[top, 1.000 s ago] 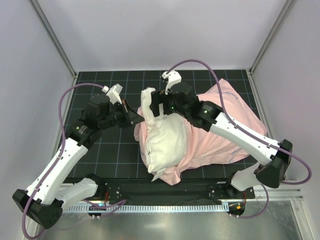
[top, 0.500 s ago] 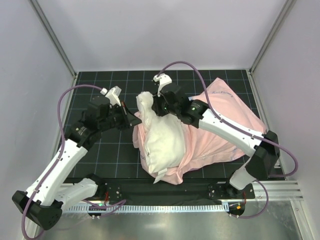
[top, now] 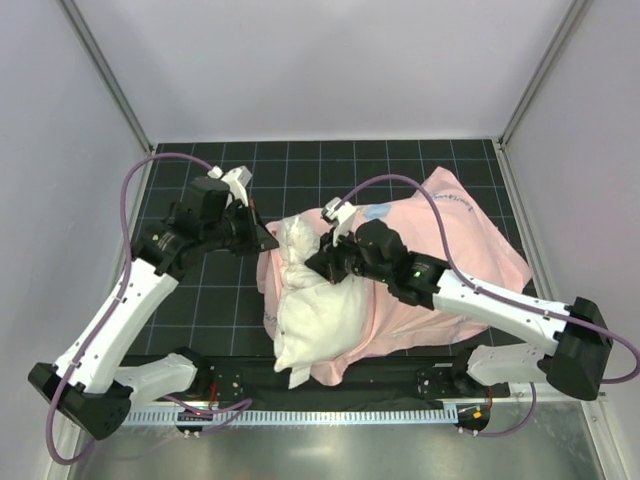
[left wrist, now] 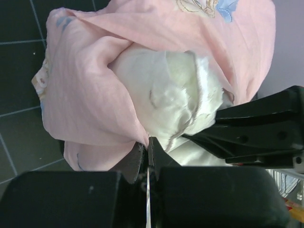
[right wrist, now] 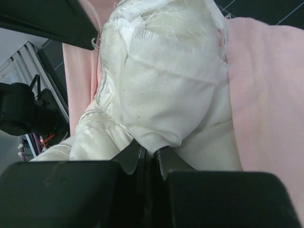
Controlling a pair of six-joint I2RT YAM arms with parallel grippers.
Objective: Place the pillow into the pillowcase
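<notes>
The white pillow [top: 312, 300] lies slantwise on the pink pillowcase [top: 455, 235], its near end toward the arm bases. My left gripper [top: 268, 240] is at the pillow's far left corner, shut on a pinch of the pillowcase's pink edge [left wrist: 90, 95], which drapes over the pillow [left wrist: 171, 90]. That grip shows low in the left wrist view, where the left gripper [left wrist: 148, 145] has its jaws together. My right gripper [top: 318, 268] presses into the pillow's upper part. In the right wrist view the right gripper [right wrist: 151, 153] is shut on a fold of the pillow [right wrist: 166, 71], with pillowcase [right wrist: 268, 95] at right.
A black gridded mat [top: 200, 300] covers the table. Metal frame posts [top: 110, 80] and pale walls close in the left, back and right. A metal rail [top: 330, 410] runs along the near edge between the arm bases.
The right gripper came down and toward the near side, and closed on the pillow. The pillow's far end dropped lower. The left gripper shifted slightly back, still holding the pink edge.
</notes>
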